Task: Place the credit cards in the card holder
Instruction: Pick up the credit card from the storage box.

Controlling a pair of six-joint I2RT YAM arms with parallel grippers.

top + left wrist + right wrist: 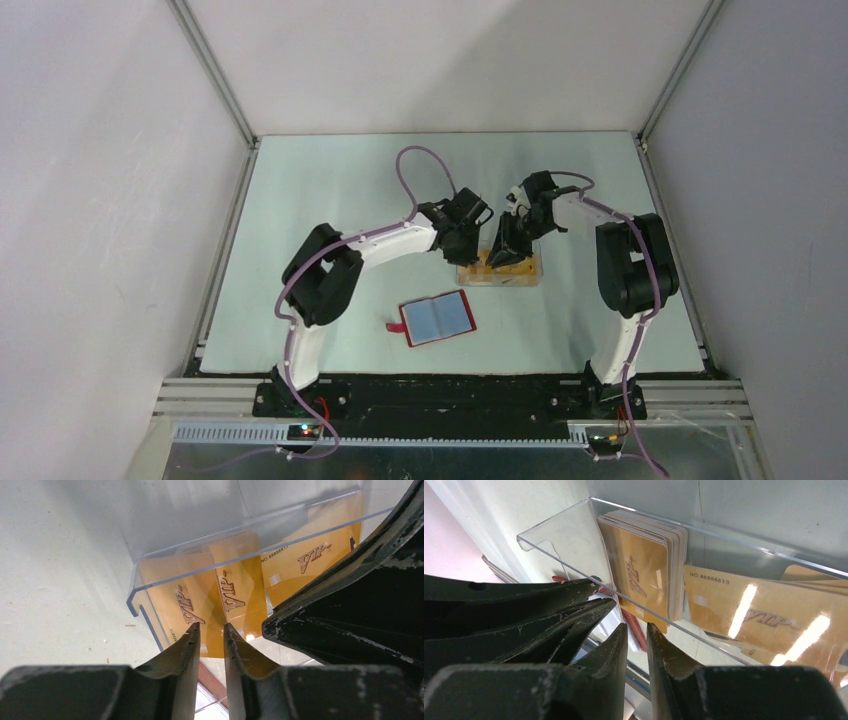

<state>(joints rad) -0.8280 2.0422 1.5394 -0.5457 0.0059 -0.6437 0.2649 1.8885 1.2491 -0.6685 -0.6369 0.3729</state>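
**Thin, slippy cards: pinch one by its edge**

Your left gripper (pixel 211 628) is at the left side of the clear box (pixel 569 550). Its jaws stand a little apart and hold nothing. A gold card shows in the gap, but it faces the camera flat, so it is not pinched. Your right gripper (pixel 637 628) hangs just beside it at the same box. Its jaws are a little apart too, with nothing between them.

The credit cards (pixel 642 572) are all in that box. None is in the card holder yet. They look thin, light, stiff and shiny, so they will likely slip. A card lying flat will be hard to lift. Go for one that stands or leans, and pinch its top edge, one finger on each face. Take care that you grab only one.

The card holder (pixel 437 318) lies open on the worktop (pixel 330 200), nearer to you than the box and a bit to its left. They do not touch. Its blue-grey inside faces up, and its red tab (pixel 392 325) points left. It looks soft and light, so it may slide when you push a card in.

Count: two grippers, one box, one card holder. One tight stack of cards stands in a corner, too many to count. At least two loose cards lie beside it.
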